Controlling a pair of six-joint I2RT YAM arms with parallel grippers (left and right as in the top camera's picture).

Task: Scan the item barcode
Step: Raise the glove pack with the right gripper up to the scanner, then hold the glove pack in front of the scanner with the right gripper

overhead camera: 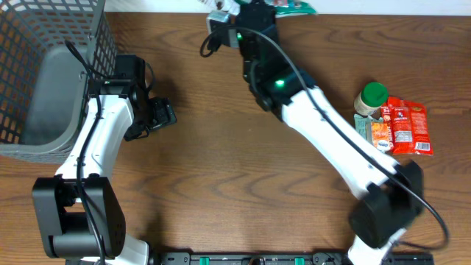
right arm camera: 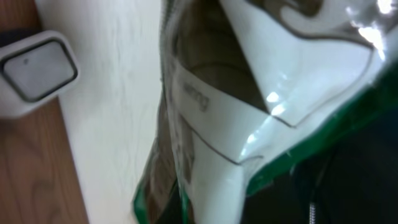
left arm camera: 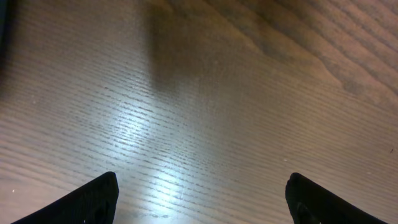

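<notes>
My right gripper [overhead camera: 259,13] reaches to the table's far edge and is shut on a green-edged, white and clear packet [right arm camera: 249,118], whose green end [overhead camera: 293,7] sticks out past it in the overhead view. In the right wrist view the packet fills the frame and hides my fingers. A small white box with a grey window [right arm camera: 37,70], which looks like the scanner [overhead camera: 218,16], sits just left of the packet. No barcode shows. My left gripper [left arm camera: 202,182] hangs open over bare wood beside the basket, with nothing between its fingers [overhead camera: 158,114].
A grey mesh basket [overhead camera: 44,73] stands at the far left. At the right lie a green-lidded jar [overhead camera: 372,96] and red snack packets [overhead camera: 407,126]. A white surface [right arm camera: 112,124] borders the brown wooden table [overhead camera: 221,169] at the back.
</notes>
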